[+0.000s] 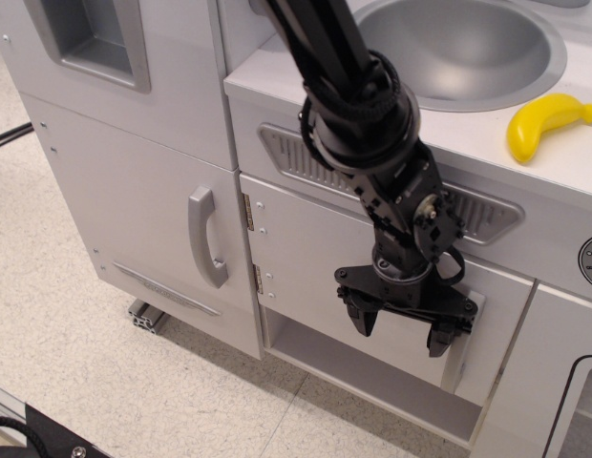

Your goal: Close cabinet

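Observation:
The white cabinet door [310, 258] lies flush with the toy kitchen's front, under the vent panel. Its two metal hinges [250, 212] show on its left edge. Its grey bar handle [458, 363] stands upright at the right edge, partly behind my fingers. My black gripper [399, 329] is open and empty, pointing down, right in front of the door's right part. One fingertip [439, 342] is beside the handle. The cabinet's inside is hidden.
A taller white door with a curved loop handle [205, 237] stands to the left. A door with a black-outlined window [578, 401] is at the right. On the counter are a grey sink [458, 48] and a yellow banana [542, 122]. An open shelf gap [372, 377] lies below the door.

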### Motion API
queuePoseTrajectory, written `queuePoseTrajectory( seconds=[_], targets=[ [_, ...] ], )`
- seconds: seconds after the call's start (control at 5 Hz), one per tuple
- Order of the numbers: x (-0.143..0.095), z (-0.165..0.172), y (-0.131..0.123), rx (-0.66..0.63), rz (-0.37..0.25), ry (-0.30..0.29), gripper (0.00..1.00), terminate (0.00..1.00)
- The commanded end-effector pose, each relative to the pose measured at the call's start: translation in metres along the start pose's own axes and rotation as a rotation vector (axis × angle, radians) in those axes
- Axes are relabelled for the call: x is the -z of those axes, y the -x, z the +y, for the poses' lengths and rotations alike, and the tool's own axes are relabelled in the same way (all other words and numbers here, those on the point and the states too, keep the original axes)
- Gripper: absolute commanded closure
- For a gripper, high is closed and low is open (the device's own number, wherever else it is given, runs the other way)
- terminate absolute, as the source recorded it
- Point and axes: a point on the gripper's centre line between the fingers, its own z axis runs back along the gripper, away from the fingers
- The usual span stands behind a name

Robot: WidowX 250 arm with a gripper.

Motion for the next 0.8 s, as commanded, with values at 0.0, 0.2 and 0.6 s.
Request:
queuePoseTrajectory(
  seconds=[0.0, 0.2, 0.6],
  targets=[
    [-0.037, 0.000, 0.008, 0.092, -0.035, 0.052, 0.00, 0.00],
    [-0.053, 0.026, 0.039, 0.134, -0.005, 0.041, 0.00, 0.00],
    [-0.058, 0.041, 0.055, 0.150, 0.002, 0.032, 0.00, 0.00]
  ],
)
